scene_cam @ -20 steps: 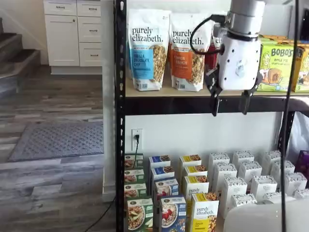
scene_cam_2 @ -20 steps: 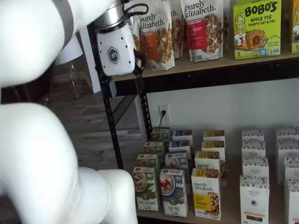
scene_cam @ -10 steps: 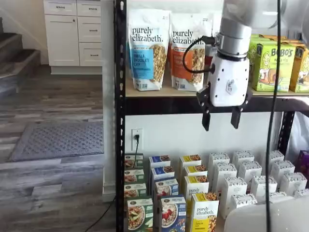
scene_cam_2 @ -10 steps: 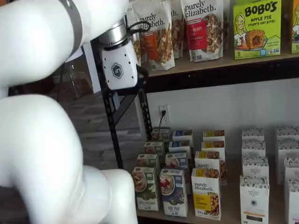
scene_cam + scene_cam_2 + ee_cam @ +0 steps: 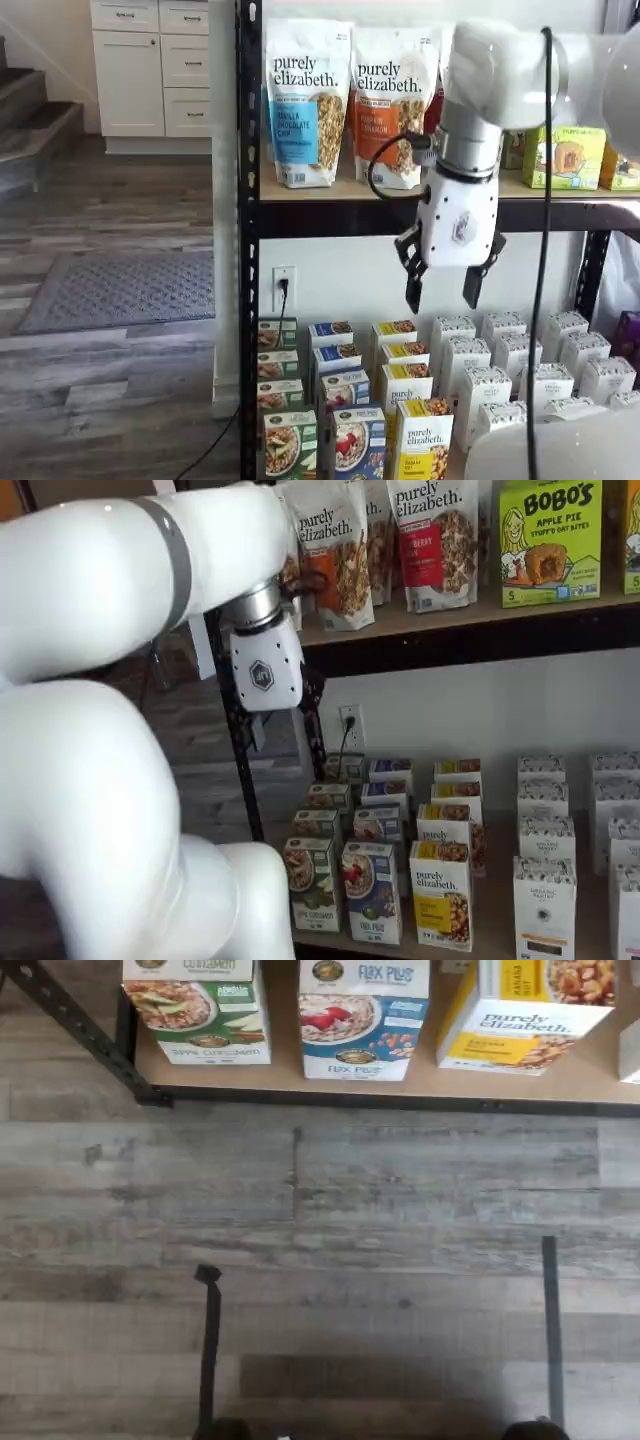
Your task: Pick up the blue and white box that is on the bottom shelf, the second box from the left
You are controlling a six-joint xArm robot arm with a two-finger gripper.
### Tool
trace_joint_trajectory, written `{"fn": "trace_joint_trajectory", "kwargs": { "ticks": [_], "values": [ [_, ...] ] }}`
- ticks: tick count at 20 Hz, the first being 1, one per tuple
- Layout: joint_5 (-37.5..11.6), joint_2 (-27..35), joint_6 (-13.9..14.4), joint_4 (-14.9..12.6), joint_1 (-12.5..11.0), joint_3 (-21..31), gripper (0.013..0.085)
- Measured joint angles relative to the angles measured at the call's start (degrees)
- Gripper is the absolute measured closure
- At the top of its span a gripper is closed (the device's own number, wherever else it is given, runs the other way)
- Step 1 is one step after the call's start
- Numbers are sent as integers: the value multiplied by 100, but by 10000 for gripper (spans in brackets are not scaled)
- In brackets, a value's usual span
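Standing at the front edge of the bottom shelf [image 5: 480, 950], the blue and white box [image 5: 358, 443] is upright, second in the front row, with the green-and-white box [image 5: 289, 443] just beside it on one side and the yellow-and-white box [image 5: 424, 440] just beside it on the other. More boxes of the same blue design stand in file behind it. The wrist view shows its top panel and the berry-bowl picture on the blue and white box [image 5: 362, 1020], with bare wood floor [image 5: 320, 1260] in front of the shelf lip.

Gripper [image 5: 440, 292] hangs well above the box row, in front of the wall below the upper tier; its two black fingers are spread with a plain gap between them and nothing in it. In the other shelf view the white body shows beside the black upright [image 5: 237, 740], fingers mostly hidden.

Handling judgement: small cardboard carton, likely light, with thin walls that would dent under a hard squeeze. The printed faces look smooth, so some slip is possible. Best hold is probably across the two narrow side faces near the upper part, where the top folds stiffen the carton. The gaps to both neighbours look tight; a finger could nudge either one. A tall, narrow carton may tip backward into the file behind if pushed on its front face.
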Motion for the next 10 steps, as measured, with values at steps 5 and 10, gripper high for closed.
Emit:
{"fn": "trace_joint_trajectory", "kwargs": {
  "ticks": [5, 10],
  "values": [
    [-775, 143, -69, 127, -27, 538, 130],
    [-1649, 409, -85, 117, -27, 983, 130]
  ]
}}
